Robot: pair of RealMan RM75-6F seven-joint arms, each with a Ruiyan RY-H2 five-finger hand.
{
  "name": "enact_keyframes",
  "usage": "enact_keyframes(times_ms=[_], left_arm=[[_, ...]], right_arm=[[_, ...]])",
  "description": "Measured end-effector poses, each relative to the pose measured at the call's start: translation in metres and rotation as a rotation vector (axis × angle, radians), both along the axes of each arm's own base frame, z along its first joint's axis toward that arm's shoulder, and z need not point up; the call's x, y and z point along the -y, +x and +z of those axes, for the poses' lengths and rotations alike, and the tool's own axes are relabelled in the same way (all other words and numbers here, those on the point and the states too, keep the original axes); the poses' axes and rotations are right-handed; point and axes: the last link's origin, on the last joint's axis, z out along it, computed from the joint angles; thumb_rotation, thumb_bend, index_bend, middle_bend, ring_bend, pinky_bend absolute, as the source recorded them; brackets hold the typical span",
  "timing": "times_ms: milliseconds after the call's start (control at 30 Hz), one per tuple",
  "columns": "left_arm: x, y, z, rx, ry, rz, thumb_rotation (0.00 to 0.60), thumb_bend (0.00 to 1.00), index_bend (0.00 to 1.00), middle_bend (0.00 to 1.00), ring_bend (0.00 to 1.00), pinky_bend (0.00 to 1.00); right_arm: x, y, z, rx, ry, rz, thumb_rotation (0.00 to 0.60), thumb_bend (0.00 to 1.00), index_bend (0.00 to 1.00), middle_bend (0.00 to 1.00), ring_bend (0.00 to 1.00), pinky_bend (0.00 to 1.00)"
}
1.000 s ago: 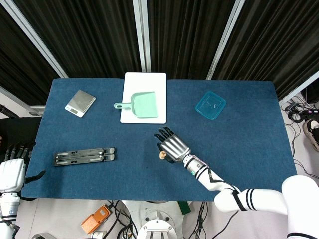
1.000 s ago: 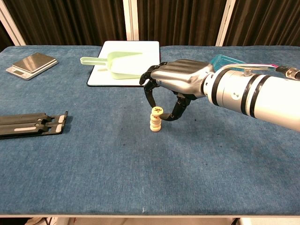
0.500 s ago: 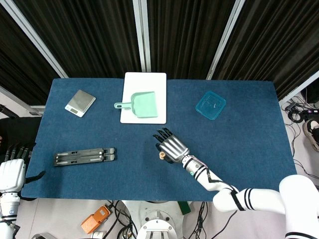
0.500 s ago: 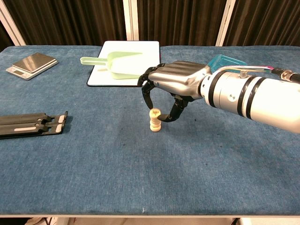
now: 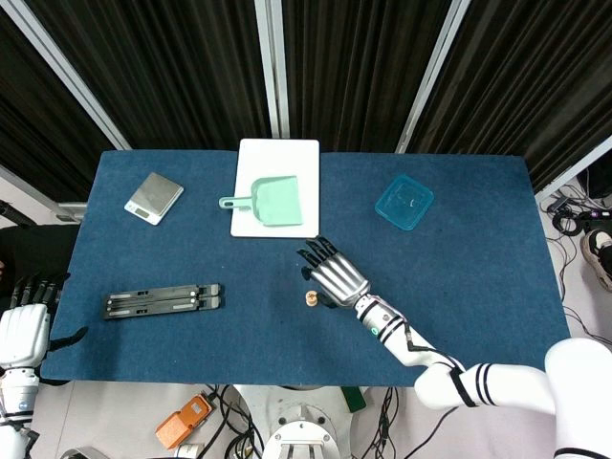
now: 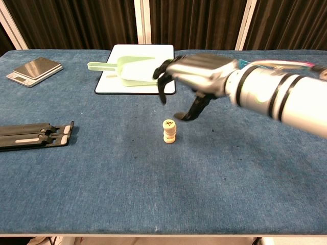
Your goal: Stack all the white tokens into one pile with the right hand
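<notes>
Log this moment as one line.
right hand: open, above pile, not touching | tokens: one upright pile on table | left hand: idle at table edge

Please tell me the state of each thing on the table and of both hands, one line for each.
Small pile of white tokens: stacked upright, standing free.
Right hand: above the pile, fingers apart, holding nothing.
Left hand: at the table's edge, holding nothing.
Mint green plastic dustpan: lying on the white rectangular board.
Black folding stand: folded flat.
Silver kitchen scale: nothing on it.
Teal plastic lid: lying flat.
</notes>
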Motion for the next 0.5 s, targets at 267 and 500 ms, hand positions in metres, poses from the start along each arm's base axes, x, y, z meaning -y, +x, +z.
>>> enact_keyframes(times_ms=[267,500], left_arm=[[-0.008,0.006,-0.005,0.007,-0.009,-0.032,0.600,0.08,0.17,0.14,0.07,0.00],[-0.012,0.015,-0.007,0.005,-0.009,-0.063,0.600,0.08,0.17,0.14,0.07,0.00]], right_arm=[[-0.002,-0.058,0.071,0.010,-0.217,-0.116,0.600,0.46,0.07,0.17,0.07,0.08],[-0.039,-0.127,0.138,0.033,-0.386,-0.269,0.600,0.46,0.02,0.11,0.01,0.08]])
